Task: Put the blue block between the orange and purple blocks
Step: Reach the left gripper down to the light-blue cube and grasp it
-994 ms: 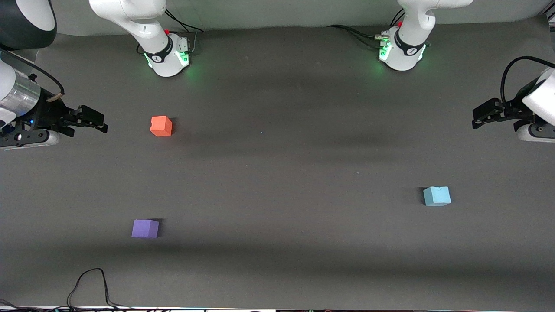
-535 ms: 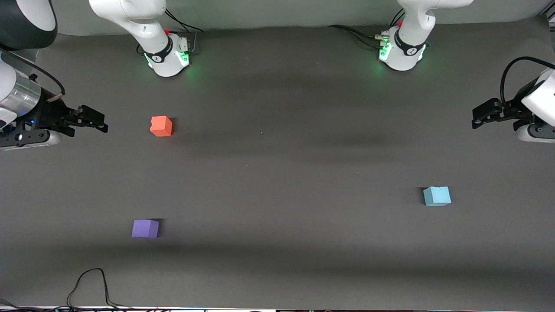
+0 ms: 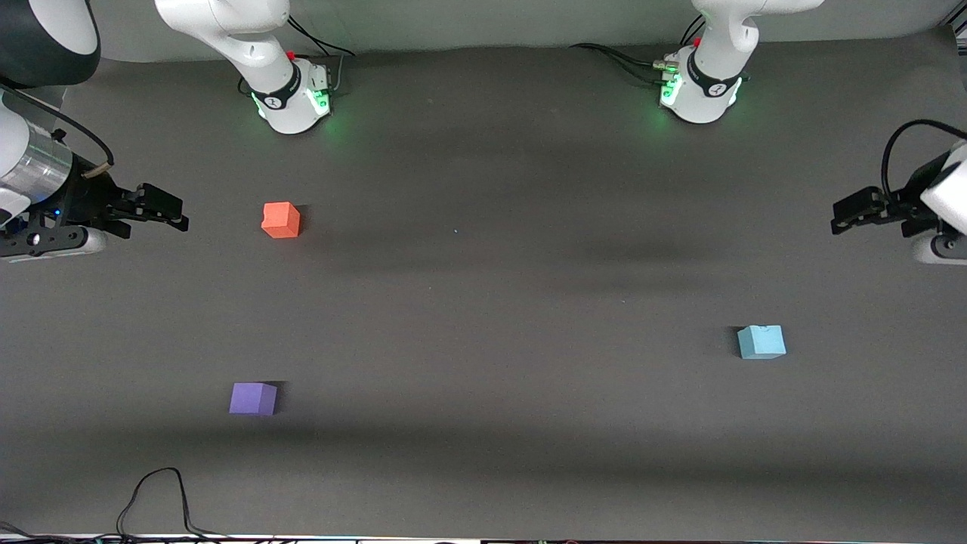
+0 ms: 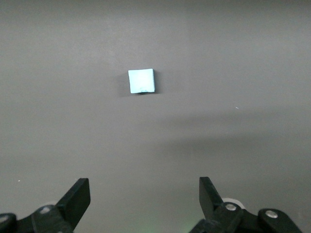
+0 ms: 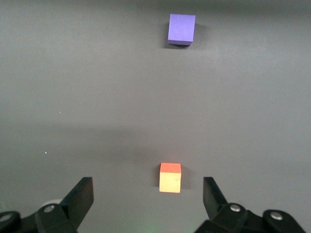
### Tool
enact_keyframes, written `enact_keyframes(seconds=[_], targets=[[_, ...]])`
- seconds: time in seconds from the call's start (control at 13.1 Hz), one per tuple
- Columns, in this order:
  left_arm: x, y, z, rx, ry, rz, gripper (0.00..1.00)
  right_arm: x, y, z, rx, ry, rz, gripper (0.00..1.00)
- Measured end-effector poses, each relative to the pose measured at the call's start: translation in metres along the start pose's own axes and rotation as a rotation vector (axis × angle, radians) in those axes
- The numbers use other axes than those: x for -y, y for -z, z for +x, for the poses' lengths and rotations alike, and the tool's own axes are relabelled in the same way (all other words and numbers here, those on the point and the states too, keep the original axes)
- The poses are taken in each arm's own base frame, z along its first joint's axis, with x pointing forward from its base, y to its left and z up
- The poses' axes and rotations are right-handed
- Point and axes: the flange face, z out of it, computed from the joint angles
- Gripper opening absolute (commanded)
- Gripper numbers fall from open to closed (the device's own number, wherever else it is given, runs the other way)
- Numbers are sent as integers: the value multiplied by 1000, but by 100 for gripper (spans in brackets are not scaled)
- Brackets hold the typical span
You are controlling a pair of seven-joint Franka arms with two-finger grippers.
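While both arms hang in the air at the table's ends, the blue block [image 3: 761, 341] sits alone on the dark table [image 3: 483, 302] toward the left arm's end. The left gripper [image 3: 850, 211] hovers with fingers spread wide and empty, as does the right gripper [image 3: 162, 208], high above the table. The purple block [image 3: 253, 398] lies nearer the front camera than the orange one, well apart from it.
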Motion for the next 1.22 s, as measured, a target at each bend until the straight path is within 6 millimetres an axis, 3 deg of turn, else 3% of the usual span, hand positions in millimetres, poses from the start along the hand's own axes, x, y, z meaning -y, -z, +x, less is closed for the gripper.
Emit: enact_keyframes(seconds=[0.23,0.46,0.92,1.22], targets=[[33,-49,25,2,3,-1,100,0,0,0,1,0,0,100],[56,-117,46,-20,3,2,100,0,0,0,1,0,0,100],[31,-256,86,-46,-46,2,100,0,0,0,0,0,0,100],[31,-339,101,-57,-48,5,100,0,0,0,0,0,0,100]])
